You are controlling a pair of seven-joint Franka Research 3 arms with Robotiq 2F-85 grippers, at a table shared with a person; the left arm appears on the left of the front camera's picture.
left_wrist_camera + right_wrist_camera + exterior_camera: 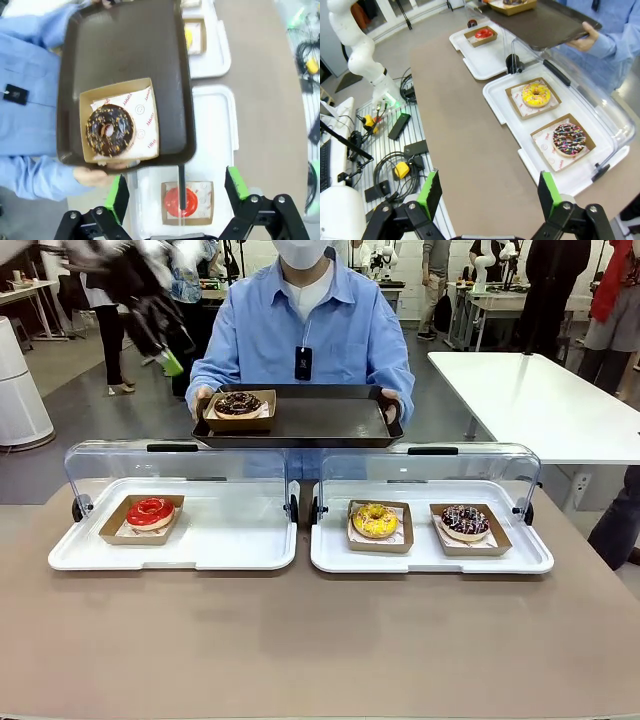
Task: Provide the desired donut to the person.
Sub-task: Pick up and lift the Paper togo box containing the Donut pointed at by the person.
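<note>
left gripper (176, 185): jaws wide open, empty, hanging over the far side of the table, looking down at a tilt. right gripper (490, 184): wide open, empty, high over the near table edge.

chocolate donut (110, 129) sits in its cardboard box (145, 95) on the dark tray (130, 45) the person (300, 330) holds. From the left gripper it's at 11 o'clock, well apart.

red donut (172, 205) is at 12 o'clock, in line between the left pads, down in the left white tray (240, 540). yellow donut (536, 95) and sprinkled donut (568, 139) are at 1 o'clock from the right gripper.

Boxes are near square, so no long axis to align on.

My read: handover looks done if chocolate was the pick. If not, the left arm is nearer the red one and the right arm nearer the other two.
</note>
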